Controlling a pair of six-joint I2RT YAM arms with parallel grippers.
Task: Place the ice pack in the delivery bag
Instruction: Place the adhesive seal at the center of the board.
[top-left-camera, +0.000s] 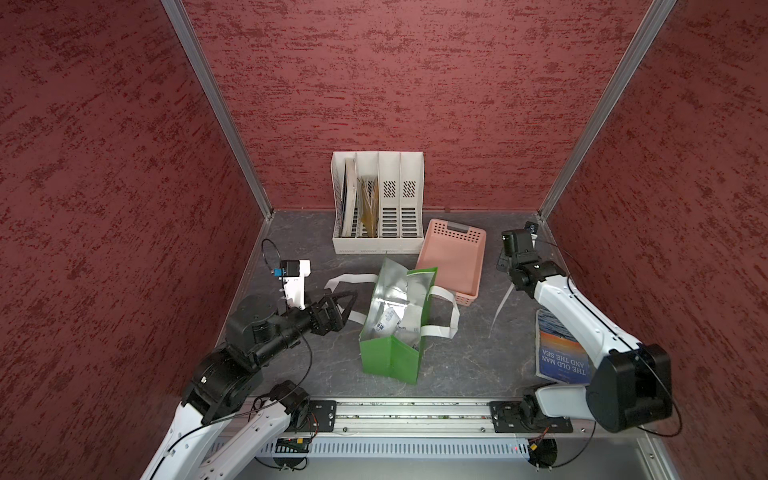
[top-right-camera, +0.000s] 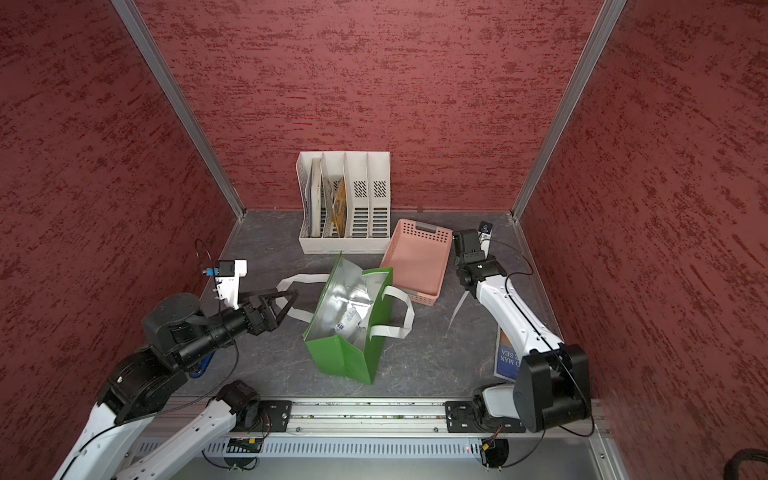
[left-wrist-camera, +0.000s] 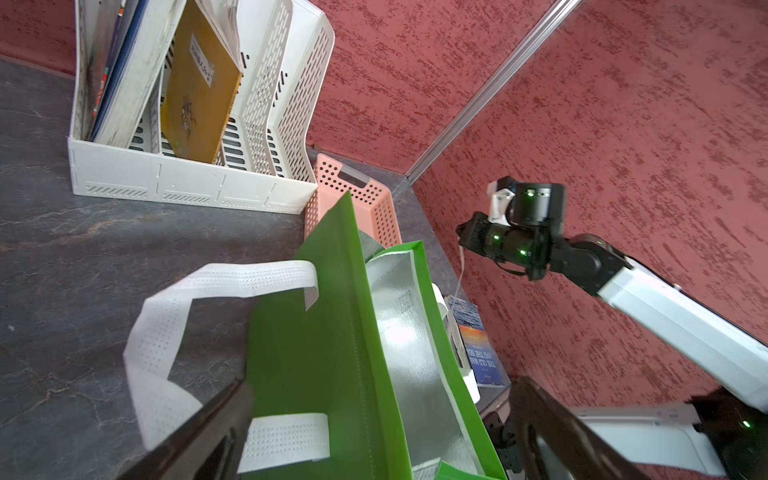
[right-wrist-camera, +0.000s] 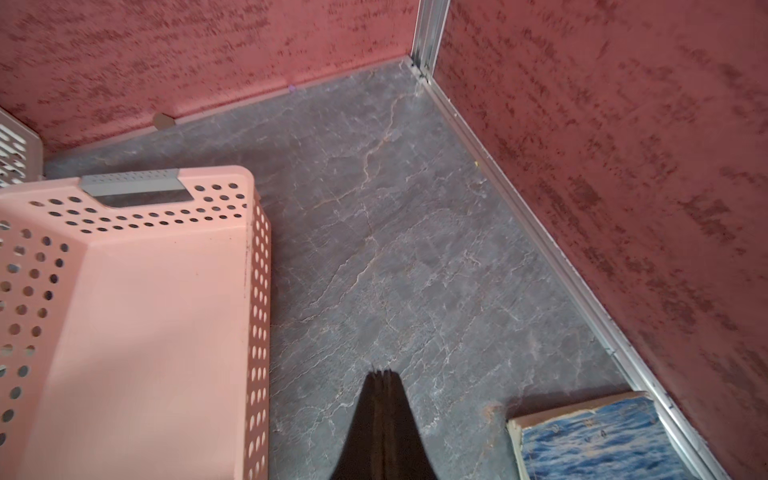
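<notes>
**A:** Where was the ice pack found?

**B:** The ice pack (top-left-camera: 390, 321) was located inside the delivery bag (top-left-camera: 388, 361), centre of frame in both top views, resting on crumpled foil (top-left-camera: 384, 291). Whether the bottom was reached could not be told.

**A:** Pincers?

**B:** The left gripper (top-left-camera: 352, 300) was seen released, jaws spread wide, nothing held. It was placed left of centre, just beside the bag's wall. The right gripper (right-wrist-camera: 384, 372) was seen clenched on a thin white strip, over bare table (right-wrist-camera: 415, 249), between the pink basket (top-left-camera: 453, 257) and the book (top-left-camera: 561, 357), right of frame.

**A:** Risks flagged?

**B:** Snagging, mainly. In the top views the left gripper was seen hovering over the white handle loop (top-left-camera: 332, 286). In the left wrist view the strap was seen at lower left, right beside one finger (left-wrist-camera: 199, 436). If the arm were pulled back carelessly, the loop could be hooked and the bag dragged.

**A:** Tipping judged likely?

**B:** Plausible. The walls were seen soft and creased, the mouth gaping. Whether the bag was quite upright could not be told. Little pull would be needed, and the pack could be spilled.

**A:** Anything else?

**B:** Contact between bag and basket could not be confirmed. If the bag was leaned there, support could be lost at a nudge.
</notes>
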